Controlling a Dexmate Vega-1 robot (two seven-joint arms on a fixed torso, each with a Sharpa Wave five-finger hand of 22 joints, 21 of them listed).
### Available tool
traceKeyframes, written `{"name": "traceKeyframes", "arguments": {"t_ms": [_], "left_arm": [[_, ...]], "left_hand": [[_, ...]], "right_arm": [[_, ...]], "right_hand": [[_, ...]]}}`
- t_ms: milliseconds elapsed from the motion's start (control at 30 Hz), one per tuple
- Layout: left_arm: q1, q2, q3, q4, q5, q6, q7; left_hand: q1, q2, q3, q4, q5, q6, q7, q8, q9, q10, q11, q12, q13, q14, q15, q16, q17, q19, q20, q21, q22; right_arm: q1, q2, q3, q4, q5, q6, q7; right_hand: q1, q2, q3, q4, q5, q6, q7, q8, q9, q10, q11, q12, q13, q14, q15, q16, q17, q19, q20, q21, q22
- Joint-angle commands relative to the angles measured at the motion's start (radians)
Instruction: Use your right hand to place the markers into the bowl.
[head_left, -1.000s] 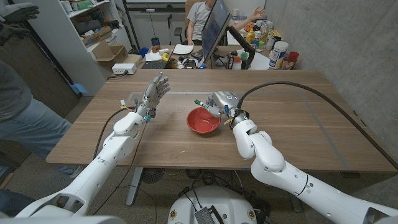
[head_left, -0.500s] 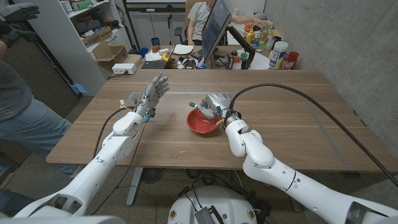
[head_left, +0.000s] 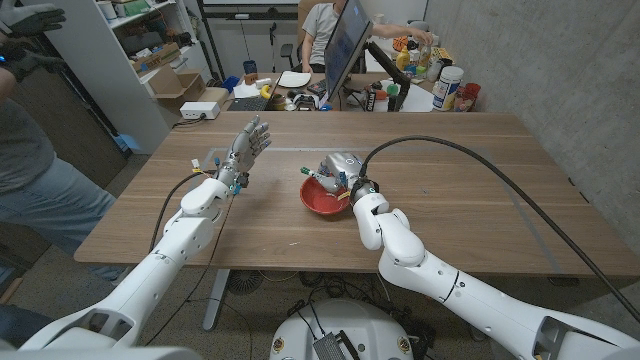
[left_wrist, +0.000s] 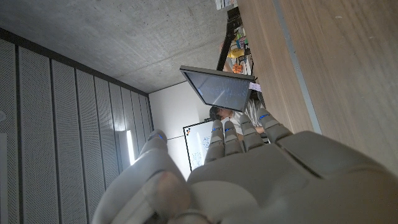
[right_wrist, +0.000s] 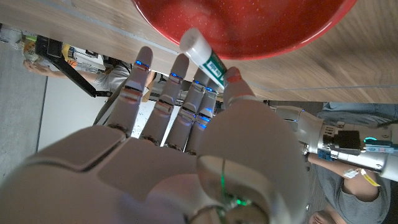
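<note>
Now – right hand (right_wrist: 186, 124) pinches marker (right_wrist: 204, 55) | white end toward red bowl (head_left: 322, 198) | left hand (head_left: 245, 150) raised, fingers spread

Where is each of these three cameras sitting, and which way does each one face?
Head view: on the robot's head, looking down at the table; both arms show.
Left wrist view: behind the left hand, facing a monitor.
Right wrist view: behind the right hand, facing the red bowl.
Shared: bowl and held marker appear in head and right wrist views.

Wooden worktop (head_left: 450, 190) in front of me, grey concrete wall (head_left: 560, 70) on my right, white shelving unit (head_left: 120, 50) far left, cluttered desk with monitor (head_left: 345, 45) behind.
</note>
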Motion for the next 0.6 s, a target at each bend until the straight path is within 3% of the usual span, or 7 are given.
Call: {"name": "traceKeyframes", "arguments": {"t_ms": [33,267,467,600], "left_arm": [[-0.021,-0.003,0.003,0.025,0.004,0.002,-0.014],[-0.024,-0.001,0.003,0.025,0.007,0.007,-0.016],[-0.023,-0.001,0.005,0.023,0.009,0.013,-0.015],[-0.021,-0.001,0.006,0.02,0.011,0.016,-0.014]], "left_hand": [[0.004,0.01,0.001,-0.005,-0.002,0.0,-0.002,-0.002,0.003,0.001,0.001,-0.001,0.004,-0.004,0.002,0.002,0.003,-0.007,0.002,0.004,0.003],[0.003,0.01,0.001,-0.006,-0.002,0.0,-0.002,-0.002,0.003,0.002,0.001,-0.001,0.004,-0.003,0.0,0.002,0.003,-0.007,0.002,0.004,0.003],[0.003,0.01,0.001,-0.006,-0.002,0.0,-0.004,-0.002,0.003,0.003,0.0,0.0,0.004,-0.003,0.001,0.002,0.003,-0.007,0.003,0.004,0.003],[0.003,0.01,0.001,-0.007,-0.002,0.0,-0.003,-0.002,0.003,0.003,0.0,0.0,0.004,-0.002,0.0,0.003,0.003,-0.007,0.002,0.004,0.003]], "right_arm": [[0.016,0.029,-0.027,0.052,0.031,-0.032,-0.008],[0.019,0.02,-0.038,0.053,0.039,-0.036,-0.024],[0.013,0.012,-0.048,0.058,0.016,-0.038,-0.083],[0.008,0.004,-0.041,0.048,0.017,-0.044,-0.089]], "right_hand": [[0.007,0.015,0.008,0.0,0.009,0.071,-0.066,0.003,0.017,0.006,0.0,0.001,0.005,0.009,-0.003,-0.002,0.004,-0.004,0.004,-0.002,0.001],[0.008,0.015,0.01,0.0,0.01,0.06,-0.068,-0.003,0.018,-0.016,0.001,-0.008,0.005,-0.002,0.006,-0.01,0.003,-0.011,0.004,-0.004,0.001],[0.005,0.005,0.013,-0.001,0.011,0.054,-0.067,-0.007,0.019,-0.066,0.009,-0.027,0.012,-0.101,0.064,-0.063,-0.004,-0.079,0.008,-0.022,0.0],[0.005,0.004,0.015,-0.001,0.011,0.056,-0.067,-0.007,0.019,-0.072,0.009,-0.029,0.014,-0.106,0.067,-0.068,-0.007,-0.09,0.008,-0.022,0.0]]}}
